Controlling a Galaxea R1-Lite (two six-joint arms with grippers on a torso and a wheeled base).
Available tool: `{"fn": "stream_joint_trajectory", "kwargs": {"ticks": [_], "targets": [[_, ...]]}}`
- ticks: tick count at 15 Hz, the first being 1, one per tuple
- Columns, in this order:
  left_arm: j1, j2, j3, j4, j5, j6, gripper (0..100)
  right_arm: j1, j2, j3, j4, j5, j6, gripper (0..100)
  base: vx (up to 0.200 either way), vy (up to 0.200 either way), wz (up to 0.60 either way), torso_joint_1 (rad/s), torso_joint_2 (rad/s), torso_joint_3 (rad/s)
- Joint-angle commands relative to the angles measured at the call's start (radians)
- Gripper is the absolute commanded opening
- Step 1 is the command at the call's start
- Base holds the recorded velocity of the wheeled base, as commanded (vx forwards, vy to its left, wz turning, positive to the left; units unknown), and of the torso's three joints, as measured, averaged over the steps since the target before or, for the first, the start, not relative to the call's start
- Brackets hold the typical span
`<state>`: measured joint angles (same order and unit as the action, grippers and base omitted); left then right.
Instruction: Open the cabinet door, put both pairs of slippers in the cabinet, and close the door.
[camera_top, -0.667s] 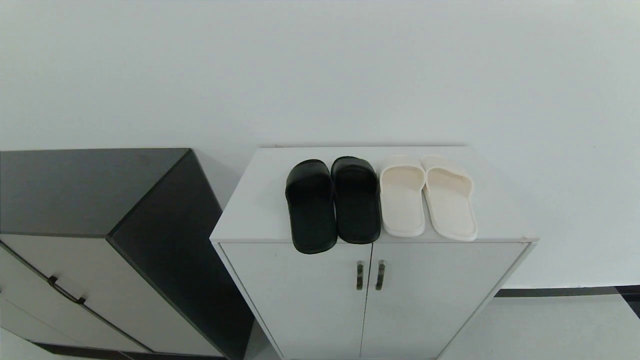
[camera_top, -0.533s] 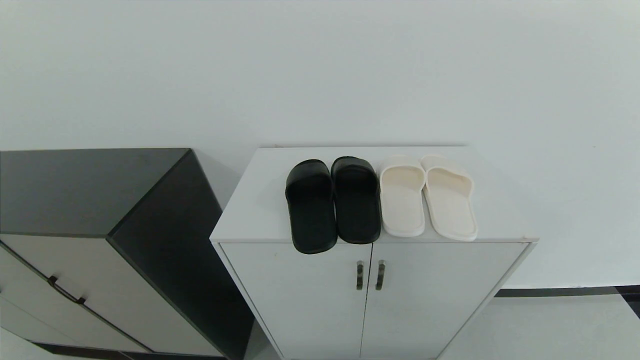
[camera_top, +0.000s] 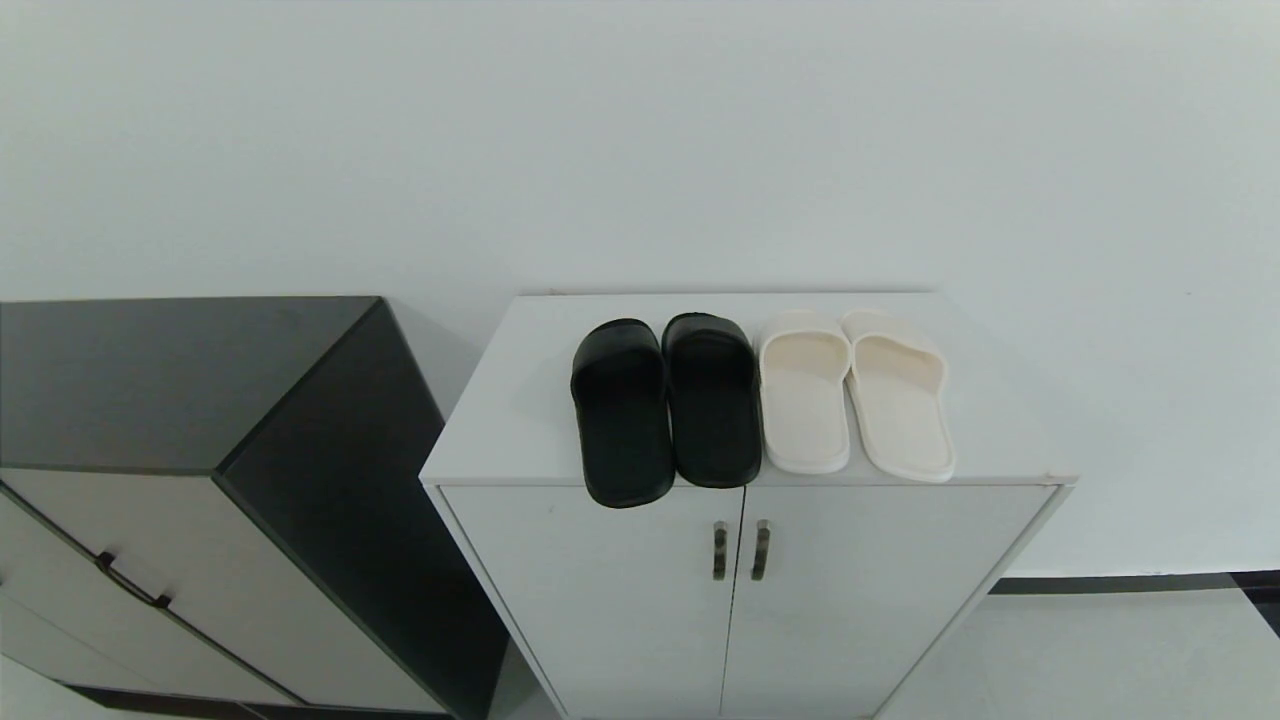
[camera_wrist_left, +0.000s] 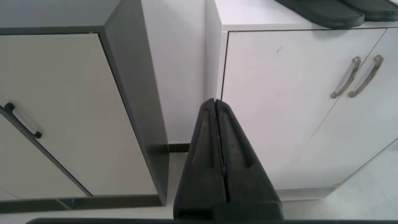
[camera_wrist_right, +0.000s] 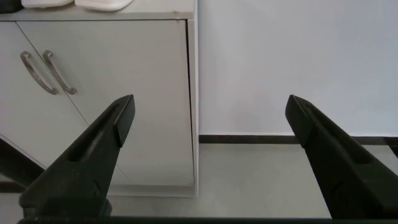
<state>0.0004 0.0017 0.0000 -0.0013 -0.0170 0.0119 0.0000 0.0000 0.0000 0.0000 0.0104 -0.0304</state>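
Both pairs of slippers are sitting on top of the white cabinet (camera_top: 520, 420), lined up side by side with heels toward the front edge. The black slippers (camera_top: 622, 420) are on the robot's left and the cream slippers (camera_top: 805, 400) on its right, with the inner black one touching the inner cream one. The leftmost black slipper's heel pokes out a bit past the front edge, above the left door (camera_top: 610, 610). Both that and the right door (camera_top: 860, 590) are closed, and their two metal handles (camera_top: 719, 550) sit right next to each other at the middle seam. The left claw (camera_wrist_left: 216, 109) has its fingers pressed flat together, nothing in it, hanging low in front of the gap between the white cabinet and the dark cabinet (camera_top: 330, 470) beside it. The right claw (camera_wrist_right: 211, 106) is spread wide and empty, sitting low off the white cabinet's right front corner, facing the wall (camera_wrist_right: 298, 62) and the dark baseboard (camera_wrist_right: 249, 139). The dark cabinet has a pale front with a black bar handle (camera_top: 130, 585).
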Motion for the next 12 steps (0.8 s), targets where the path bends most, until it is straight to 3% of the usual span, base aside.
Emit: {"fn": "stream_joint_trajectory", "kwargs": {"ticks": [1, 3, 4, 5, 6, 7, 10, 12], "targets": [[0.001, 0.000, 0.000, 0.000, 0.000, 0.000, 0, 0.000, 0.000, 0.000, -0.003, 0.000, 0.003, 100, 0.000, 0.000, 0.00, 0.000, 0.00, 0.000], [0.001, 0.000, 0.000, 0.000, 0.000, 0.002, 0, 0.000, 0.000, -0.005, -0.008, 0.002, -0.013, 100, 0.000, 0.000, 0.00, 0.000, 0.00, 0.000], [0.001, 0.000, 0.000, 0.000, 0.000, 0.002, 0, 0.000, 0.006, -0.074, -0.026, -0.001, -0.005, 100, 0.000, 0.000, 0.00, 0.000, 0.00, 0.000], [0.001, 0.000, 0.000, 0.000, -0.001, 0.003, 0, 0.009, 0.081, -0.278, 0.025, 0.010, 0.110, 100, 0.000, 0.000, 0.00, 0.000, 0.00, 0.000], [0.001, 0.000, 0.000, 0.000, -0.001, 0.008, 0, 0.028, 0.198, -0.380, 0.144, 0.092, 0.159, 100, 0.000, 0.000, 0.00, 0.000, 0.00, 0.000], [0.000, 0.000, 0.000, 0.000, -0.001, 0.008, 0, 0.026, 0.281, -0.403, 0.187, 0.169, 0.156, 100, 0.000, 0.000, 0.00, 0.000, 0.00, 0.000], [0.000, 0.000, 0.000, 0.000, -0.001, 0.008, 0, 0.049, 0.598, -0.394, 0.023, 0.256, 0.135, 100, 0.000, 0.000, 0.00, 0.000, 0.00, 0.000], [0.001, 0.000, 0.000, 0.000, -0.003, 0.008, 0, 0.158, 0.755, -0.423, -0.097, 0.237, 0.170, 100, 0.000, 0.000, 0.00, 0.000, 0.00, 0.000]]}}
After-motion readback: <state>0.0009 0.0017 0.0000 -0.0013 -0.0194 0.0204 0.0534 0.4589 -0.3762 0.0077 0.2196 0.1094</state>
